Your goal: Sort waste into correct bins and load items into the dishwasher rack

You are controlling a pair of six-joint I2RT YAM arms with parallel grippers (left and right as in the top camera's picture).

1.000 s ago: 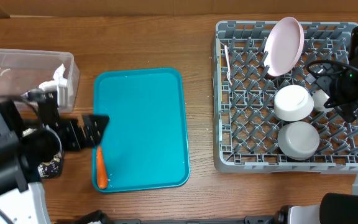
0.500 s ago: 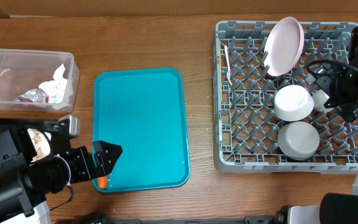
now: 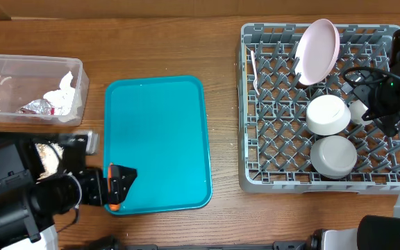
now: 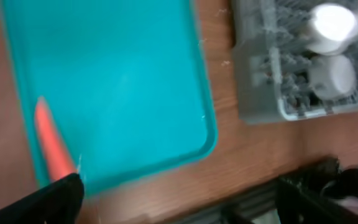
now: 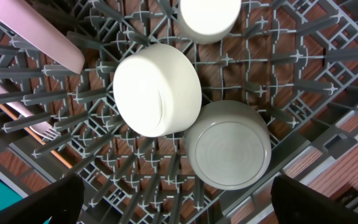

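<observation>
The left gripper (image 4: pixel 179 186) hung wide open over the teal tray's (image 3: pixel 158 132) near-left corner. The carrot piece (image 4: pixel 51 140) lay there along the rim, well below the fingers. The right gripper (image 5: pixel 179 199), also spread wide, hovered above the dishwasher rack (image 3: pixel 255 177) — 2 bowls (image 5: pixel 157 87), a plate (image 3: pixel 317 50) and a cup (image 5: pixel 209 15) sat inside.

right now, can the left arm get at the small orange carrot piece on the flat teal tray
Probably yes. The left gripper is open high above the small orange carrot piece, which lies along the flat teal tray's left edge, and nothing else sits between them.
</observation>
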